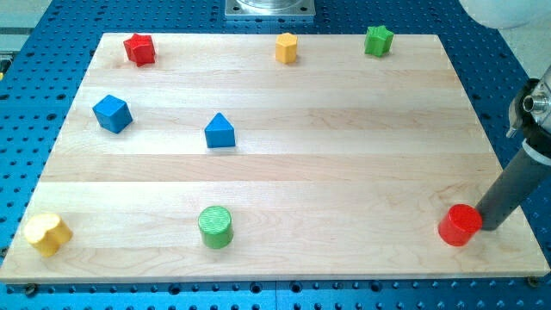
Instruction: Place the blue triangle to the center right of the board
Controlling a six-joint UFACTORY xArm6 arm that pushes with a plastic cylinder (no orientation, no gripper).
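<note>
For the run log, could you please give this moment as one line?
my tip: touching red cylinder block's right | blue triangle block: left of centre, untouched | wooden board

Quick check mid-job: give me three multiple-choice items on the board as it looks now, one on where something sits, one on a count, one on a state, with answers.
1. Where is the blue triangle?
A. At the view's right edge
B. Left of the board's centre
C. In the bottom right corner

2. How many green blocks are on the board?
A. One
B. Two
C. Three

3. What is my tip doing?
A. Pressing on the blue triangle
B. Resting by the yellow hexagon
C. Sitting right beside the red cylinder, far from the triangle

Answers: 1 B, the triangle lies left of the middle, near the blue cube. 2 B, a green star at the top and a green cylinder at the bottom. 3 C, the rod ends at the cylinder's right side.
</note>
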